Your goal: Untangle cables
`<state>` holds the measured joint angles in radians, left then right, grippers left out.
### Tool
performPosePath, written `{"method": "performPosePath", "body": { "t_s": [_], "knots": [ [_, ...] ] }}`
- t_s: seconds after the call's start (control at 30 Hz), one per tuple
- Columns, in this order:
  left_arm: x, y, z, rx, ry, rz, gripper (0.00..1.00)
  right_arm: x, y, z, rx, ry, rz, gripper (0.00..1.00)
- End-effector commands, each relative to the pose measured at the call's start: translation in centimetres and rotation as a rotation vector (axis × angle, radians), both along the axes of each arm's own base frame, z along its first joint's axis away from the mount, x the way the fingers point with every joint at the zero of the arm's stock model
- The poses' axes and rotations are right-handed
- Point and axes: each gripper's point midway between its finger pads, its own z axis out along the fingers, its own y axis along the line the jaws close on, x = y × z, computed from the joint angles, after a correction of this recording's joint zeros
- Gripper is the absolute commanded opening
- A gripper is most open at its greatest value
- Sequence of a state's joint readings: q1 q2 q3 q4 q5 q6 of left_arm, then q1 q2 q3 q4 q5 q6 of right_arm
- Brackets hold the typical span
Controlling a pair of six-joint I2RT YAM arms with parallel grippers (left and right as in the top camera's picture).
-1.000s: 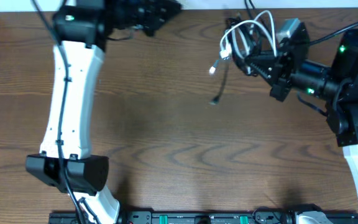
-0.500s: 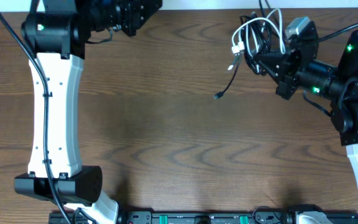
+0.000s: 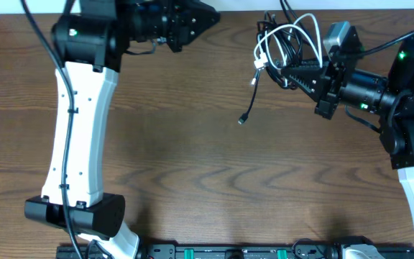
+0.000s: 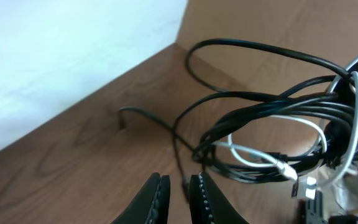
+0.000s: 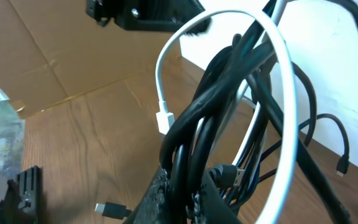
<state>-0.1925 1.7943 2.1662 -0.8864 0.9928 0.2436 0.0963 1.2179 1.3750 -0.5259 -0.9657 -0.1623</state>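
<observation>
Brown wood-grain tabletop (image 3: 192, 158) fills the overhead view. At upper right, the right gripper (image 3: 292, 73) pinches the cables (image 3: 282, 44), a looped bundle: round, glossy black cord (image 5: 194, 124) in several strands, and smooth white cord (image 5: 162, 119) arching over it, ending in a boxy plug. At top centre-left, the left gripper (image 3: 205, 16) is empty, its ribbed fingers (image 4: 157, 199) a narrow slit apart.
</observation>
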Motion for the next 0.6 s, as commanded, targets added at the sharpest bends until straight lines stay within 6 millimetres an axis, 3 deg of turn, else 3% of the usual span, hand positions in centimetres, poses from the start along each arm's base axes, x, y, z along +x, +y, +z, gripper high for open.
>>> {"method": "performPosePath", "body": {
  "t_s": [0.0,0.23,0.57],
  "knots": [
    [-0.7,-2.4,-1.2,-0.001,0.023,-0.078,0.17,-0.6,0.5,0.9,0.009,-0.036,0.039,0.01],
    [-3.2,-6.2,-1.2,0.002,0.005,-0.187,0.17,-0.7,0.7,0.8,0.009,-0.034,0.048,0.01],
    [-4.6,-8.2,-1.3,0.003,0.001,-0.241,0.17,-0.8,0.9,0.8,0.01,-0.033,0.054,0.01]
  ]
}}
